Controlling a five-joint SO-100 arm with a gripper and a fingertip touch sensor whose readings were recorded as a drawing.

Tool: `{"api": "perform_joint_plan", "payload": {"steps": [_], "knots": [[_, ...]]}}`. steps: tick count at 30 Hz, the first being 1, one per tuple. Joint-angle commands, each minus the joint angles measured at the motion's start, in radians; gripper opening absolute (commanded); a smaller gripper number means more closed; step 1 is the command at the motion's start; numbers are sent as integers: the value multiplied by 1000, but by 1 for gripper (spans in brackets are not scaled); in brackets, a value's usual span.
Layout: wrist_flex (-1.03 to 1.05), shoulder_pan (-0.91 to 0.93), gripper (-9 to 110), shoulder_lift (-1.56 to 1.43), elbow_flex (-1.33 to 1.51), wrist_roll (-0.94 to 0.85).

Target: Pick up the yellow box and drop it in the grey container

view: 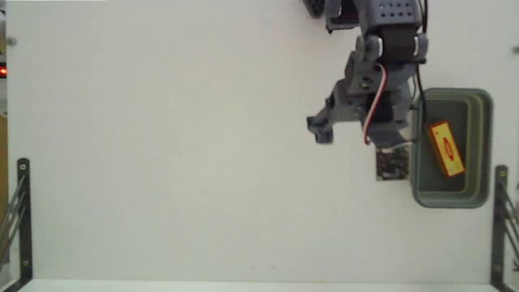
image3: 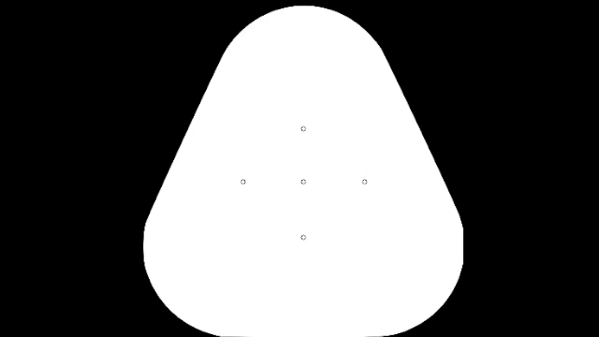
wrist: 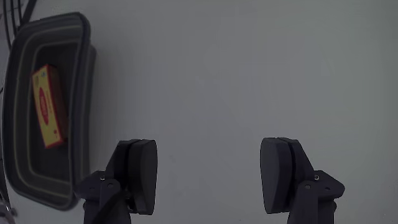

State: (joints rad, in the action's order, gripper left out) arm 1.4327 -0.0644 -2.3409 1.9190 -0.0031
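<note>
Finishing, by the look of it: box (view: 445, 148) lying flat inside the tub (view: 483, 109), red oval face up, slanted a little against the tub's long sides in the fixed view. Same in the wrist view: box (wrist: 49, 106) on the tub floor, tub (wrist: 84, 43) off at the left edge, none of the box over the rim. Drop step judged done.

End effector (wrist: 208, 177) spread wide and empty, dark pads (wrist: 140, 174) well apart with only bare surface (wrist: 249, 74) between them. In the fixed view, end effector (view: 320, 130) off to the left of the tub, clear of its rim, arm body near the tub's left wall.

Next move, as a judgement: nothing left to grasp, so a plain retreat toward rest, lifting clear without clipping the tub's near wall. Little precision needed; no reason to close the fingers first.

Around: a small dark circuit board (view: 392, 165) hanging under the arm just beside the tub's left wall, touching or not hard to tell. Black metal brackets at the lower left (view: 23, 211) and lower right (view: 501, 215) edges of the surface, well away from the arm. Nothing seen blocking a withdrawal.
</note>
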Motion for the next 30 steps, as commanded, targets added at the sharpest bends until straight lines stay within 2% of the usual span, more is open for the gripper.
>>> {"api": "perform_joint_plan", "payload": {"steps": [1,30], "knots": [[-3,16,110,-76,17,3],[-2,64,110,-140,80,3]]}}
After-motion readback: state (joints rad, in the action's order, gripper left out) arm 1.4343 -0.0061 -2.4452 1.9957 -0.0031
